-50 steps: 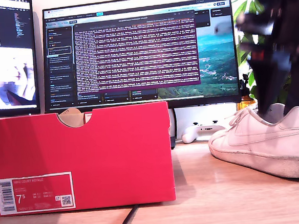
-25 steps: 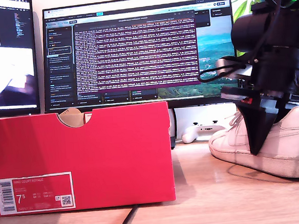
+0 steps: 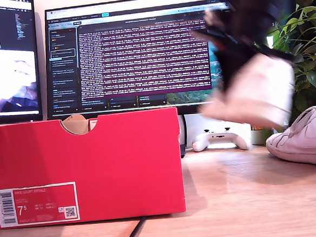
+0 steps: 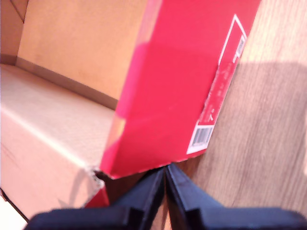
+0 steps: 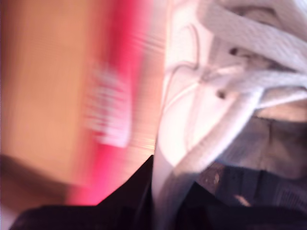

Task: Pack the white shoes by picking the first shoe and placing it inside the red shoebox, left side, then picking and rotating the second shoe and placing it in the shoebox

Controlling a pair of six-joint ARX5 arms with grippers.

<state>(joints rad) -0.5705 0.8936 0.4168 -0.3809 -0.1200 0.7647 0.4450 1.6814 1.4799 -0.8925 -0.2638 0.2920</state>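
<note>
The red shoebox (image 3: 95,155) stands at the exterior view's left, open at the top. One white shoe (image 3: 256,92) hangs blurred in the air toward that view's right, higher than the box's top edge. My second gripper (image 5: 160,191) is shut on its side wall by the laces (image 5: 240,91); the dark arm (image 3: 248,14) reaches up above it. The other white shoe (image 3: 306,138) rests on the table at the exterior view's right edge. My first gripper (image 4: 165,168) is shut with nothing in it, above the box's red wall (image 4: 172,86) and bare cardboard inside (image 4: 53,120).
Two monitors (image 3: 137,49) stand behind the box. A white game controller (image 3: 222,140) lies on the wooden table (image 3: 234,200) under the lifted shoe. A plant (image 3: 304,43) is at the exterior view's back right. A black cable (image 3: 134,234) runs off the front edge.
The second gripper closed on the nearer shoe and lifted it off the table, moving up and toward the exterior view's left. The shoe behind it now shows on the table.
</note>
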